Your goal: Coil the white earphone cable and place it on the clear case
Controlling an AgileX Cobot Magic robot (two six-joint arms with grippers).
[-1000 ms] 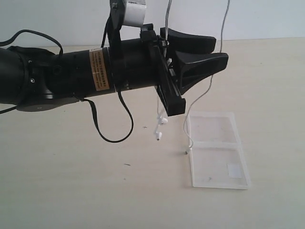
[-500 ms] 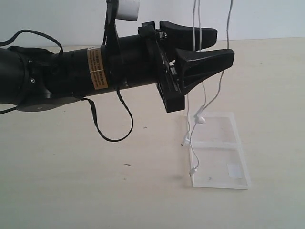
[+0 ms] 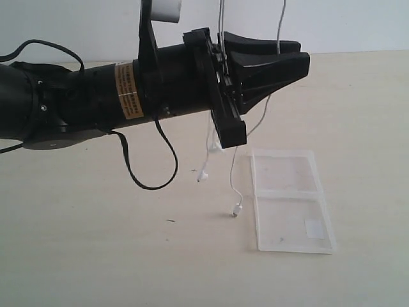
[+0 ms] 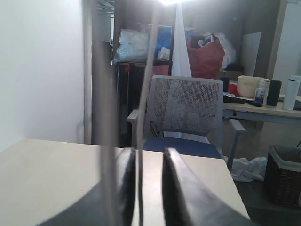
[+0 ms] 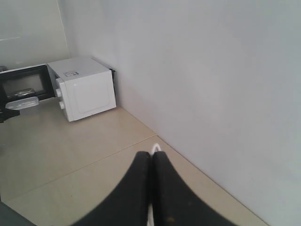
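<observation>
Indoors, beige tabletop (image 3: 96,256), white wall (image 3: 358,25), mesh chair (image 4: 186,106), microwave (image 5: 87,89)

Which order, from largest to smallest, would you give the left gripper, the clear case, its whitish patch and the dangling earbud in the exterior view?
The left gripper and clear case: about alike, and the gripper seems nearer the camera, so I won't rank them.
Then the whitish patch.
Smallest, the earbud.

Case (image 3: 291,201) lay flat on the table (image 3: 96,256), front right. Cable (image 3: 231,182) hung down through the left gripper (image 3: 303,54) above, its 3 loose ends dangling just left of the case.
</observation>
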